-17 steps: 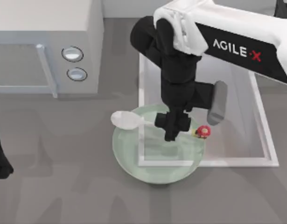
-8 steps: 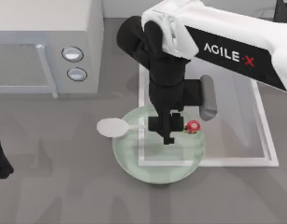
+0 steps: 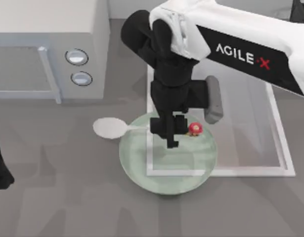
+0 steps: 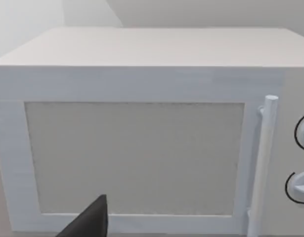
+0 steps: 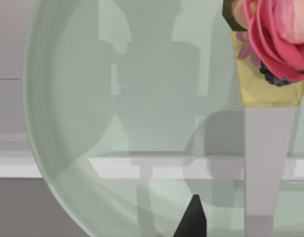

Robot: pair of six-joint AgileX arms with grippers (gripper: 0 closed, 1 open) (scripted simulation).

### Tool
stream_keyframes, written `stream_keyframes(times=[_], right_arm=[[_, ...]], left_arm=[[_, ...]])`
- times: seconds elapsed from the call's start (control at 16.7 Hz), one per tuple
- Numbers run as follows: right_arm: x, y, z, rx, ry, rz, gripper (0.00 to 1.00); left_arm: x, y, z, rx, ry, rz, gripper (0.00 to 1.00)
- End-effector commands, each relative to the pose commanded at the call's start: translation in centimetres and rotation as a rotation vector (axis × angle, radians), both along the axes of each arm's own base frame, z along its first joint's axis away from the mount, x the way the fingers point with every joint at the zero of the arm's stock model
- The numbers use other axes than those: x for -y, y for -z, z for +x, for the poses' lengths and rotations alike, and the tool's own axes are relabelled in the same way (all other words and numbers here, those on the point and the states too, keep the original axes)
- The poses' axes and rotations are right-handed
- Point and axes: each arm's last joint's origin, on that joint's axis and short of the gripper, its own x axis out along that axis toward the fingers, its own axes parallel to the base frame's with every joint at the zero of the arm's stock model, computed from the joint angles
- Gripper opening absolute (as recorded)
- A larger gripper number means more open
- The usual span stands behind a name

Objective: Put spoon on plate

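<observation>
Pale green glass identifies the plate (image 3: 166, 165), which sits near the middle of the worktop (image 3: 58, 197), overlapping the front left corner of a white rectangular sink (image 3: 278, 148). One spoon (image 3: 112, 128) is present. Its white bowl lies outside the plate, toward the worktop's left edge, while its thin handle runs across the plate's rear portion to the red knob (image 3: 195, 129). The right pincer (image 3: 170, 134) is above the plate, clenched on the spoon's handle between bowl and knob; the right wrist view shows the handle and knob close against the green glass.

Progress, as judged: the spoon is gripped and carried over the plate, but it is not yet set down, and its bowl overhangs the rim. Remaining work appears to be bringing the bowl inside the rim, lowering, and letting go. Whether the spoon touches the plate cannot be determined.

Left arm: parked at the worktop's left edge; the left pincer (image 4: 87, 222) faces the microwave (image 3: 48, 44), and its state cannot be told.

Count: one spoon, one plate, one sink, one microwave with two dials (image 3: 76, 57), two arms.
</observation>
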Motion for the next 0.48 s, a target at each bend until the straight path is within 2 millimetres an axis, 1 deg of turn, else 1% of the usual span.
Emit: stream_keyframes(times=[0.18, 0.48], right_arm=[[-0.8, -0.4, 0.1, 0.033, -0.032, 0.060, 0.00], [-2.0, -0.9, -0.2, 0.073, -0.062, 0.142, 0.00]], left_arm=[[0.0, 0.0, 0.0, 0.000, 0.000, 0.000, 1.00], [0.0, 0.0, 0.0, 0.000, 0.000, 0.000, 1.00]])
